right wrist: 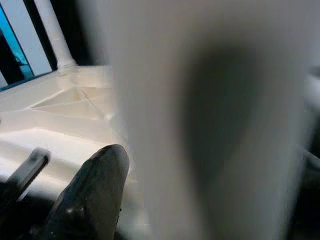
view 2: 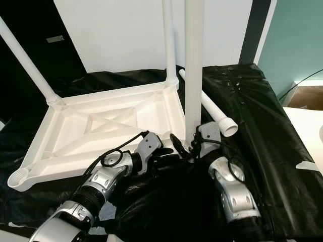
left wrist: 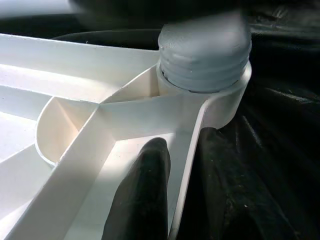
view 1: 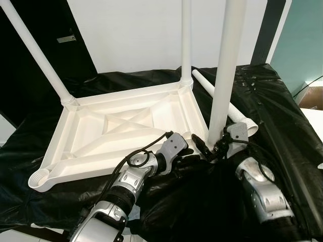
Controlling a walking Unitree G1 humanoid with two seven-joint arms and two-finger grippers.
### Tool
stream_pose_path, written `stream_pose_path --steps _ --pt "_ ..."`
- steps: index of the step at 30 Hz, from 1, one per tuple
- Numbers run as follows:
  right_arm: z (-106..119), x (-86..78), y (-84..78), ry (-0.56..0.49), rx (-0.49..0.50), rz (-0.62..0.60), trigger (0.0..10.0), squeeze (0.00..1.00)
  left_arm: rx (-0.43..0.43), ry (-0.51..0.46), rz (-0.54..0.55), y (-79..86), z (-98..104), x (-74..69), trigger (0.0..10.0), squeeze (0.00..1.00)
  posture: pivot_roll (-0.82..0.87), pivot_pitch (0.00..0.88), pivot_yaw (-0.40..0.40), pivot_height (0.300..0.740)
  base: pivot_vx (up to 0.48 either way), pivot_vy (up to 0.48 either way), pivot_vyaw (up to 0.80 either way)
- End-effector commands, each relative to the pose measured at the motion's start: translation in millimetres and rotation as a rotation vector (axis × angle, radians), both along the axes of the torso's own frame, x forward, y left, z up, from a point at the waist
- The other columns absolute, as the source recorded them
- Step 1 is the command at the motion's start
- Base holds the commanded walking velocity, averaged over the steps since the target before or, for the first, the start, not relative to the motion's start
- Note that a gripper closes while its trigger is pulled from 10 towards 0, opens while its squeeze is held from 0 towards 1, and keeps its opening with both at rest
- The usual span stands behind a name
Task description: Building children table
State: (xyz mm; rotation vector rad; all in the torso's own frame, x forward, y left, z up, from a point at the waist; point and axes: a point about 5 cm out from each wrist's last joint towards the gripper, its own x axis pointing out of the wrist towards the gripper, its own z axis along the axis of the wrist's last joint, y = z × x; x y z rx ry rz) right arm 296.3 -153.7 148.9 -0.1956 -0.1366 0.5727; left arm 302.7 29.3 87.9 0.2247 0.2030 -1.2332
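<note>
Right gripper (view 1: pixel 214 146) jaws clenched on upright leg (view 1: pixel 224 75) at inverted tabletop's (view 1: pixel 121 133) corner; left gripper (view 1: pixel 189 148) beside corner, jaws' state indeterminable.

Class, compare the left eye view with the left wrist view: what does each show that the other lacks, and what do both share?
Left eye view alone: two fitted legs, a loose leg on the black sheet, the empty socket, and the right gripper at the near leg.
Left wrist view alone: the near leg's ribbed threads entering their socket.
Both: the upturned tabletop, with the left gripper at its edge.
</note>
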Motion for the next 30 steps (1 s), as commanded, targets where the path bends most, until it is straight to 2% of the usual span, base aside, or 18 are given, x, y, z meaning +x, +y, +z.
stream_pose_path --steps 1,5,10,18,19,23,30 --pt "2 2.3 2.5 0.002 -0.02 0.062 10.0 0.0 0.08 0.125 -0.026 7.3 -31 -15.1 10.0 0.0 -0.1 0.0 0.093 0.74 0.0 0.0 0.0" --pt "8 7.8 -0.4 0.013 -0.076 0.131 10.0 0.0 0.081 0.125 -0.028 7.0 -31 -15.4 10.0 0.0 -0.09 0.0 0.093 0.74 0.0 0.0 0.0" --pt "-1 13.6 -14.4 0.154 -0.239 0.243 10.0 0.0 0.078 0.124 -0.02 8.5 -31 -15.0 10.0 0.0 -0.08 0.0 0.087 0.74 0.0 0.0 0.0" --pt "-10 11.2 -21.1 0.204 -0.304 0.318 10.0 0.0 0.08 0.125 -0.015 10.4 -32 -15.6 10.0 0.0 -0.08 0.0 0.09 0.74 0.0 0.0 0.0" --pt "-7 11.2 -20.5 0.2 -0.286 0.353 0.0 0.0 0.081 0.124 -0.015 10.5 -32 -15.5 10.0 0.0 -0.08 0.0 0.093 0.74 0.0 0.0 0.0" --pt "0 12.1 -18.3 0.178 -0.254 0.403 0.0 0.0 0.083 0.122 -0.017 10.5 -31 -15.1 10.0 0.0 -0.08 0.0 0.095 0.74 0.0 0.0 0.0" --pt "-5 8.1 -24.9 0.217 -0.261 0.388 0.0 0.0 0.085 0.12 -0.021 10.4 -31 -15.0 10.0 0.0 -0.09 0.0 0.096 0.74 0.0 0.0 0.0"
